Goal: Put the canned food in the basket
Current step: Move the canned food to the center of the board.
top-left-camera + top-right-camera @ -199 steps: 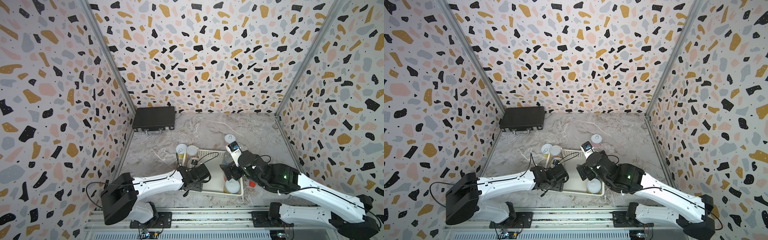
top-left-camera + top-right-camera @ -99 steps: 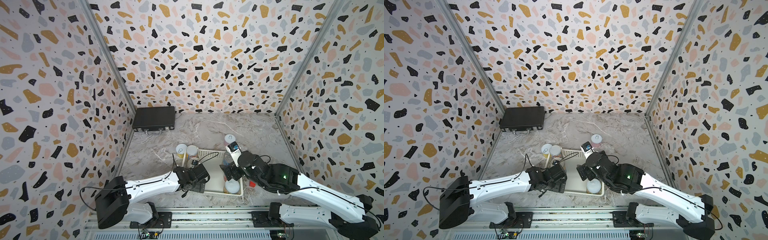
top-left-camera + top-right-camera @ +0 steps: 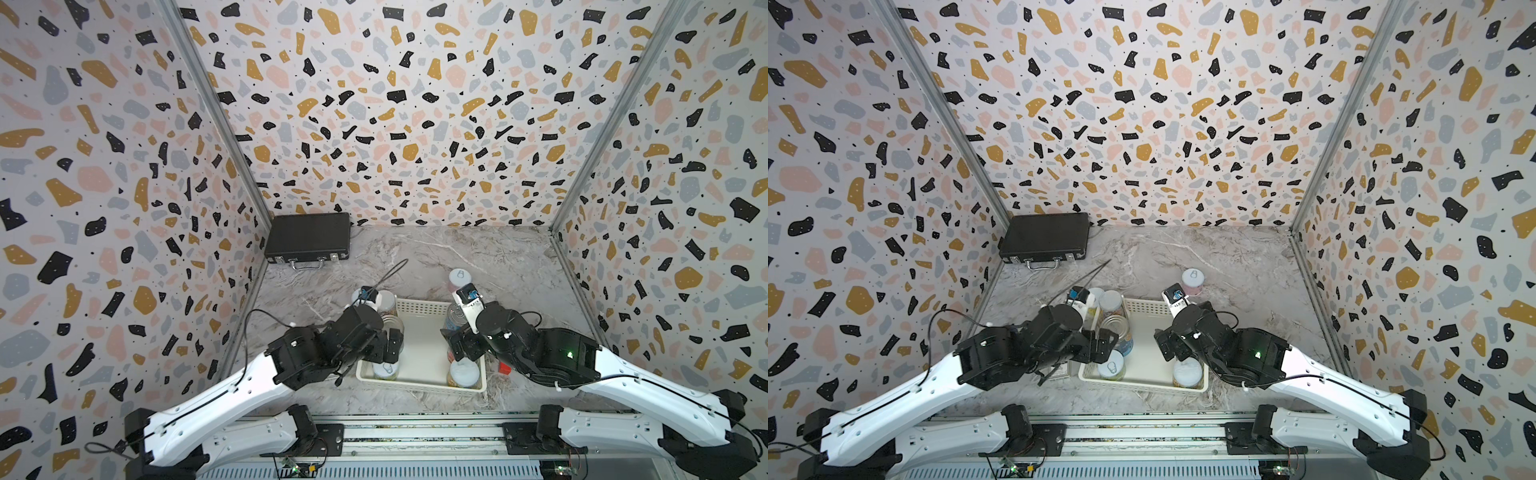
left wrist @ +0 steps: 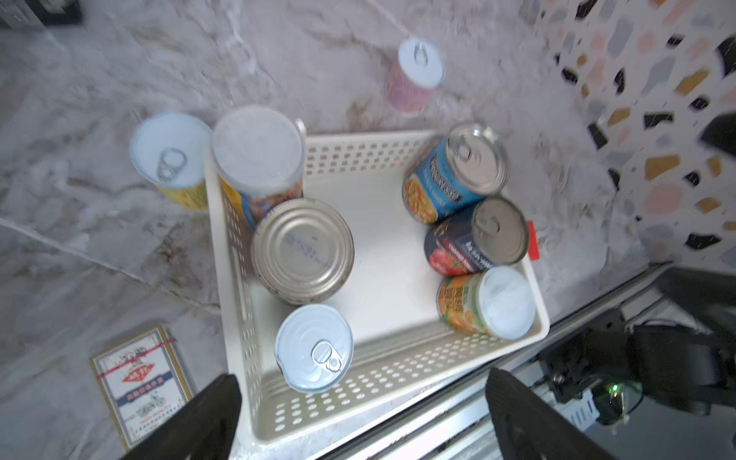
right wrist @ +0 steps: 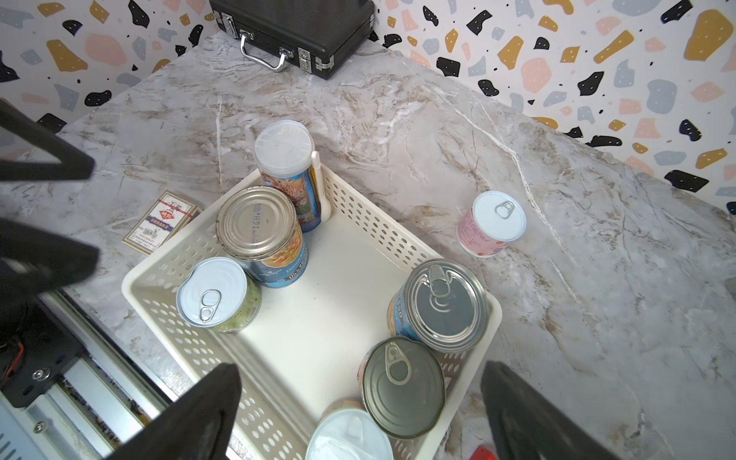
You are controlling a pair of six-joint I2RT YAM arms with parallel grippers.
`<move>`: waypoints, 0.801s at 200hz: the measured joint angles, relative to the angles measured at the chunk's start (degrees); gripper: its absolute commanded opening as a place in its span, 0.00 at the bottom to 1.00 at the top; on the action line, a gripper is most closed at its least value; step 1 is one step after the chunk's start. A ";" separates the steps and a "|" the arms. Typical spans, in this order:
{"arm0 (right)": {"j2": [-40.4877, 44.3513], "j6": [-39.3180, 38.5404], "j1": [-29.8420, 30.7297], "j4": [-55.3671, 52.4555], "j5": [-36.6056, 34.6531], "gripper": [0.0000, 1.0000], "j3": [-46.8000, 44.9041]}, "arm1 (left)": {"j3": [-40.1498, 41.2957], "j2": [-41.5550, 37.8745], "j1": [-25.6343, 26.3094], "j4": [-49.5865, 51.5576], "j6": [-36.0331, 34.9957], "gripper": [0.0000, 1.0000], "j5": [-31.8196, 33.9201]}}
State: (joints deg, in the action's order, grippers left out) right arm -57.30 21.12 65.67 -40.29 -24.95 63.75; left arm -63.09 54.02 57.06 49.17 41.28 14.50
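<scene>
1. Basket point(image 3: 419, 376) sits at table 6 o'clock, between the two arms. Six cans are inside and upright: three along its 9 o'clock wall, three along its 3 o'clock wall.
2. The left wrist view alone shows all six plus both strays: the yellow can point(image 4: 171, 159) just outside the basket's 10 o'clock corner and the pink can point(image 4: 414, 75) apart at 1 o'clock.
3. In the right wrist view the yellow can is hidden behind the tall plastic-lidded can point(image 5: 288, 175); the pink can point(image 5: 492, 223) shows clearly.
4. Left gripper point(image 4: 362, 414): jaws spread wide, empty, above the white-lidded can point(image 4: 314, 348).
5. Right gripper point(image 5: 358, 410): jaws wide, empty, above the 3 o'clock row.
6. Both top views: the arms cover some of the cans.
7. Card box point(image 4: 139, 382) shows in both wrist views and one top view point(image 3: 1059, 372). Briefcase point(image 5: 294, 28) at table 11 o'clock.
</scene>
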 measured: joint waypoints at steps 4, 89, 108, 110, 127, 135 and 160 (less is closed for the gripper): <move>0.02 0.00 0.00 0.00 -0.11 1.00 0.00 | -0.68 -0.33 -0.57 0.00 -0.04 1.00 0.59; 0.72 -0.04 0.00 0.07 -2.23 1.00 -0.39 | 5.95 -0.31 -28.72 -9.70 2.23 1.00 1.11; 0.66 -0.20 0.00 0.20 -2.84 1.00 -0.61 | 8.35 0.50 -31.23 -10.99 2.25 1.00 1.66; 0.66 -0.20 0.00 0.22 -2.89 1.00 -0.63 | 8.63 0.48 -31.47 -11.15 2.27 1.00 1.64; 0.17 -0.22 0.00 0.63 -2.99 1.00 -0.61 | 10.47 0.04 -32.70 -12.02 2.10 1.00 1.51; -0.26 -0.22 0.00 0.74 -2.97 1.00 -0.59 | 10.93 -0.26 -33.05 -12.07 1.90 1.00 1.55; -2.54 0.00 -0.17 0.98 -2.64 1.00 0.72 | 11.10 -1.95 -33.22 -12.00 1.68 1.00 2.75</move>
State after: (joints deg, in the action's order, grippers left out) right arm -59.83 21.12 65.49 -39.31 -27.59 64.47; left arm -51.99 52.07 23.83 37.17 42.96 17.26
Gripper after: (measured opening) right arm 0.999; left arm 0.996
